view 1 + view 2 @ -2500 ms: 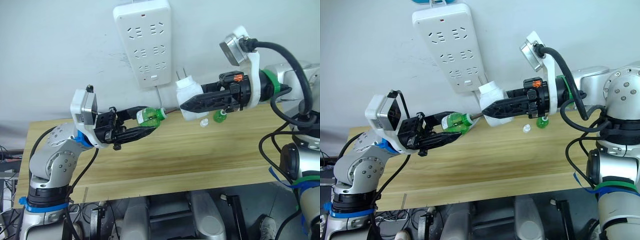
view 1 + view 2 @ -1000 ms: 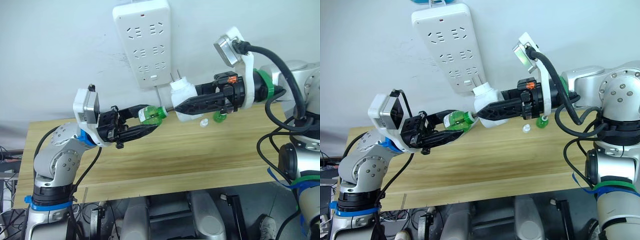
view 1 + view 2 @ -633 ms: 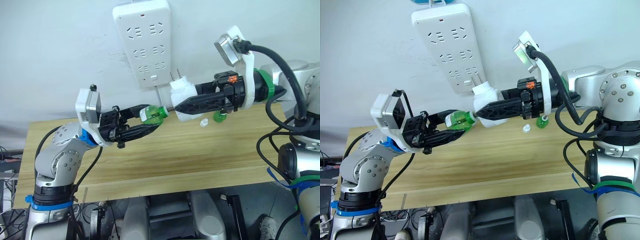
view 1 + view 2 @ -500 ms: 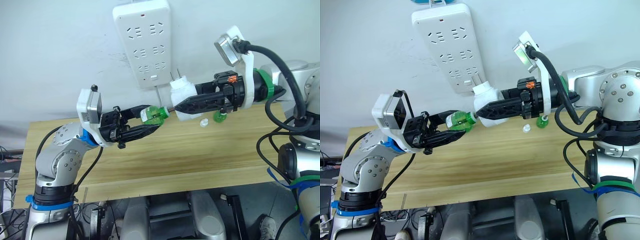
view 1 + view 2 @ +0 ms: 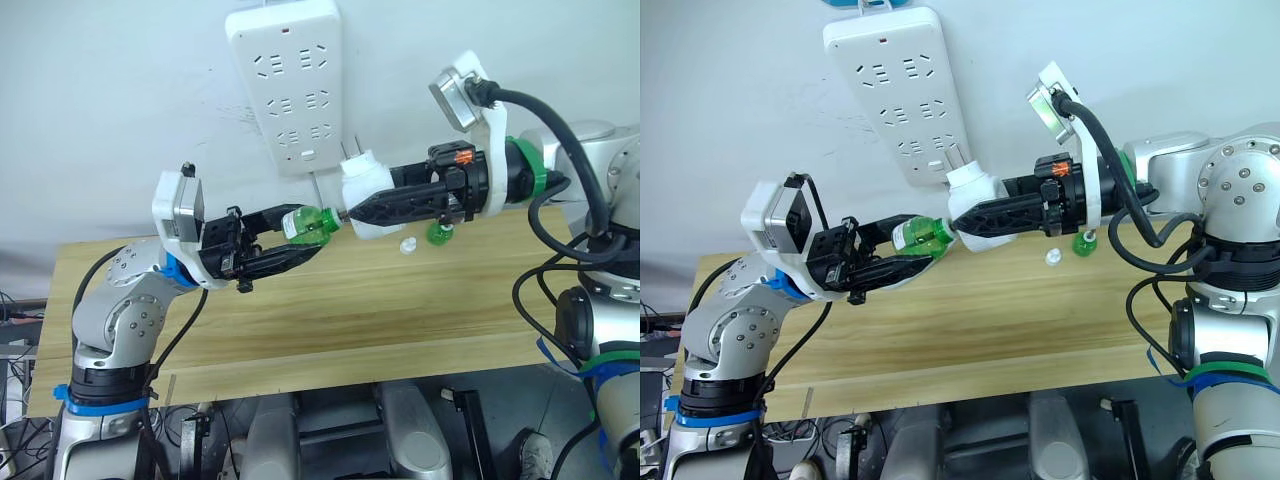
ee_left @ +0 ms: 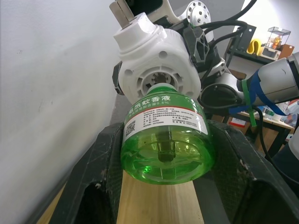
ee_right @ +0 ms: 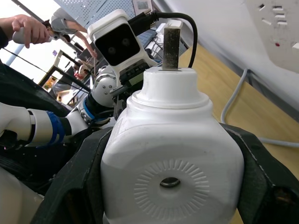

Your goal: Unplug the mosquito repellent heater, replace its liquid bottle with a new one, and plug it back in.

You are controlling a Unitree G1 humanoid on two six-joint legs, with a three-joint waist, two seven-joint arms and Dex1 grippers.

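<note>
My right gripper (image 5: 372, 210) is shut on the white mosquito repellent heater (image 5: 362, 180), which hangs in the air below the power strip with its plug prongs pointing up. My left gripper (image 5: 300, 232) is shut on the new green bottle (image 5: 308, 222), which is uncapped and lies sideways. In the left wrist view the bottle (image 6: 163, 135) has its neck at the round socket of the heater (image 6: 156, 60). The other green liquid bottle (image 5: 437, 234) stands on the table behind my right gripper, partly hidden, with a loose white cap (image 5: 407, 245) beside it.
A long white power strip (image 5: 290, 80) hangs on the wall above, its cable running down behind the heater. The wooden table (image 5: 380, 320) lies below both arms. A person's hand (image 7: 23, 23) holding a controller shows far off in the right wrist view.
My left gripper has held the bottle nearly still, with its neck to the heater's socket. My right gripper shifted the heater left early on and has since held still.
</note>
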